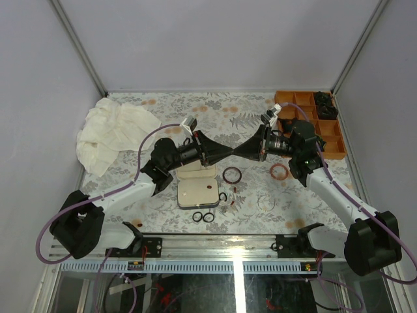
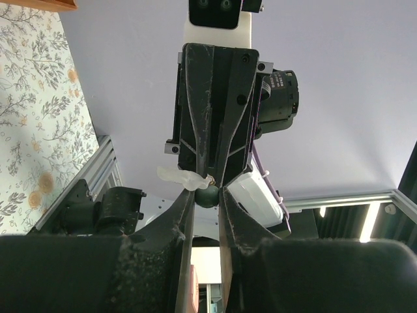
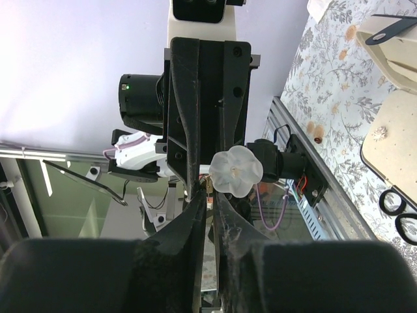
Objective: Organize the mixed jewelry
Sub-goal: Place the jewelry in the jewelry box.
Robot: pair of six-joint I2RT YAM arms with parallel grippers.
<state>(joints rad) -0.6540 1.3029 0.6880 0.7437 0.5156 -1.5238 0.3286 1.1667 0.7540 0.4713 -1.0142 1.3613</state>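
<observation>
Soft, even light fills the overhead view, leaving faint shadows on the surface point(image 1: 247, 107) and a bright glare streak on the metal rail point(image 1: 242, 261). Both wrist views show nearby end effector fingers point(image 2: 176, 261) blurred, grainy.

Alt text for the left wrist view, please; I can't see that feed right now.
A small dark green bead sits between the tips of the left claw, with the right claw meeting it tip to tip; a translucent white piece juts out beside the bead. Behind are a pale wall and floral tabletop.
</observation>
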